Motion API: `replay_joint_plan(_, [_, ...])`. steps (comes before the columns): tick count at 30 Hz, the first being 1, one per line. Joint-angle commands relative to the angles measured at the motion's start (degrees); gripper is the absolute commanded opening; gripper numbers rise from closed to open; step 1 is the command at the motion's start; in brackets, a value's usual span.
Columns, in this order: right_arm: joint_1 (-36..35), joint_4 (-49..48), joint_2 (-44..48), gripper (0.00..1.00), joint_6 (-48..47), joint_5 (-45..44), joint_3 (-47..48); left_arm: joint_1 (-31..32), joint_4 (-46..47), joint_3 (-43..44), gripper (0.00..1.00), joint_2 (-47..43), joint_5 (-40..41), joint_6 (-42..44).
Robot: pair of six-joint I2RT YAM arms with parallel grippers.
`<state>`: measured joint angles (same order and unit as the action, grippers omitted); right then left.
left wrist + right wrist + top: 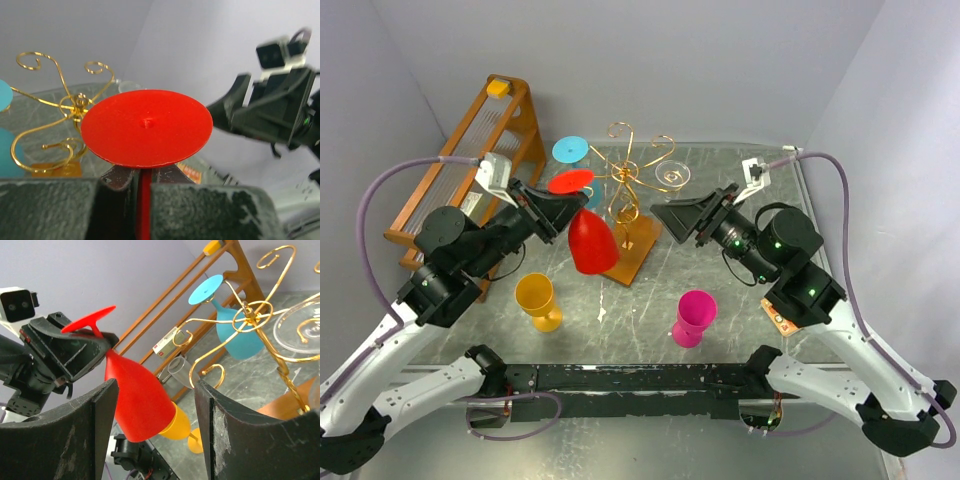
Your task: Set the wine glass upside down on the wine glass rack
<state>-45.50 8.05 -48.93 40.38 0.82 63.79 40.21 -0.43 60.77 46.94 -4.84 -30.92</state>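
Writing first: one white tag with red print (167, 340) on the tall orange-brown slatted wooden frame (470, 160) (too small to read, sadly). Now the red plastic wine glass (592, 243): smooth, opaque, flat round foot up, bowl hanging down. It's in the air over the grey marbled table (740, 290), near the middle, a touch toward the left edge. It's just beside the gold wire rack with curly arms and a brown wooden base (630, 175), clear of the scrolls. The left gripper (558, 205) is clenched on the thin stem under the foot. The right gripper (665, 213), right of the rack, is spread wide, gripping nothing.
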Motion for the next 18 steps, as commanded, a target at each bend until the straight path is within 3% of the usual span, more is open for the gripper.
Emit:
replay_joint_plan(1, [0.0,-0.8,2.8,0.63,-1.0,-2.2,-3.2,-0.2,-8.4,-1.4,0.07,-1.6,-8.6,11.9])
replay_joint_plan(6, [-0.1,-1.1,4.2,0.63,-1.1,-2.9,-4.9,-0.2,-9.0,-6.7,0.07,-3.1,-4.8,16.6])
replay_joint_plan(18, [-0.1,-6.0,4.6,0.63,0.4,-2.3,-9.5,-0.2,-4.5,-11.9,0.07,-5.8,1.9,17.9])
